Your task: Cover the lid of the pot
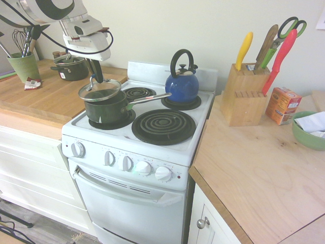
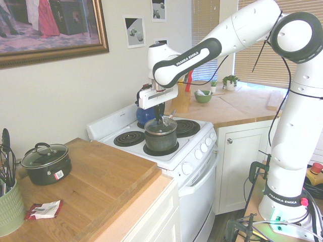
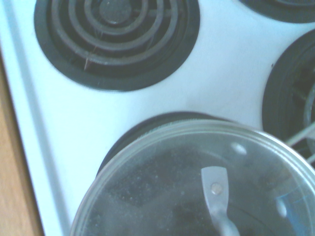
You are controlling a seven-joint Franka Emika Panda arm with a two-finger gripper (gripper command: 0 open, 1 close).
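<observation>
Clear glass, the lid (image 1: 104, 91) hangs slightly tilted over the dark green saucepan (image 1: 105, 110), offset toward 11 o'clock in the first exterior view. The gripper (image 1: 97, 80) pinches its loop handle (image 1: 92, 80). From the saucepan, the blue kettle (image 1: 182, 87) sits at 2 o'clock.

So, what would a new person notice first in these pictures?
Probably the big white arm, reaching over the stove, its gripper shut at the handle of the glass lid over the green pot. Next, the bright blue kettle on a back burner.
</observation>
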